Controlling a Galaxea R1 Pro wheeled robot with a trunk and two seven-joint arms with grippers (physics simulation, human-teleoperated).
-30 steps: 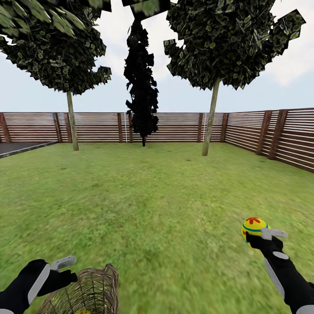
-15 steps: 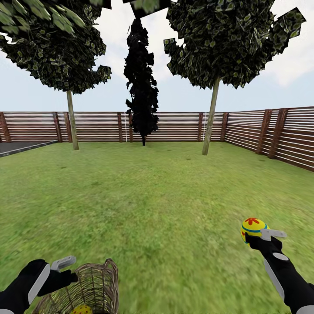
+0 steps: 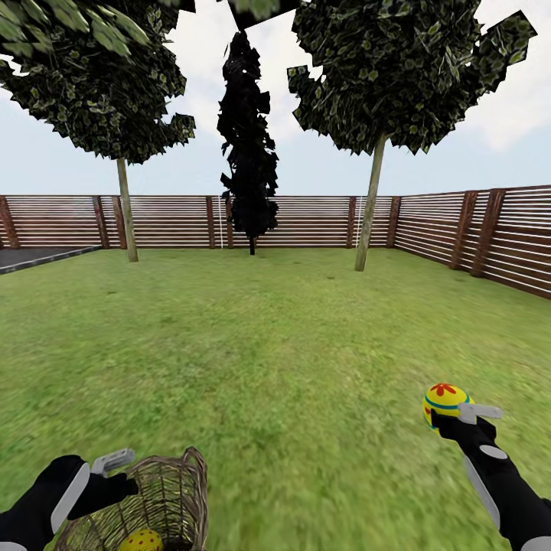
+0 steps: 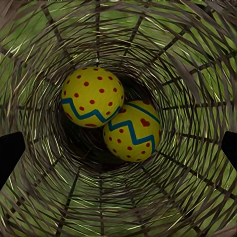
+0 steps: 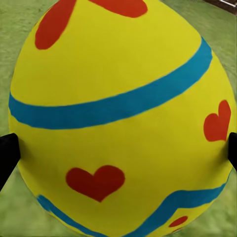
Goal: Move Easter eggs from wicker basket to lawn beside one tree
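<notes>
Gripping the flower-painted egg (image 3: 444,401) in the right gripper (image 3: 458,414) at the lower right of the head view, fingers pinching it on both sides, dark fingertips (image 5: 8,153) showing at either edge of the egg (image 5: 118,113) in the right wrist view. Holding the wicker basket (image 3: 164,497) at the lower left of the head view, upright with the left gripper (image 3: 115,473) at its rim; finger spread not readable, only dark tips (image 4: 10,153) appearing at the frame edges of the left wrist view. Looking straight down the basket's weave (image 4: 192,59) there, with two eggs lying deep inside and touching: the red-dotted egg (image 4: 93,97) to the upper left, the zigzag egg (image 4: 132,131) to the lower right; one of them peeking out (image 3: 141,542) at the bottom edge of the head view. Standing well apart from every trunk: thin-trunked tree (image 3: 369,207) right of centre, another (image 3: 127,214) at left, dark cypress (image 3: 247,153) between them, fence (image 3: 306,222) behind. Lying ahead and slightly left of the carried egg, probably the nearest trunk, so likely needing a drive across the lawn (image 3: 275,344) before any setting down.
</notes>
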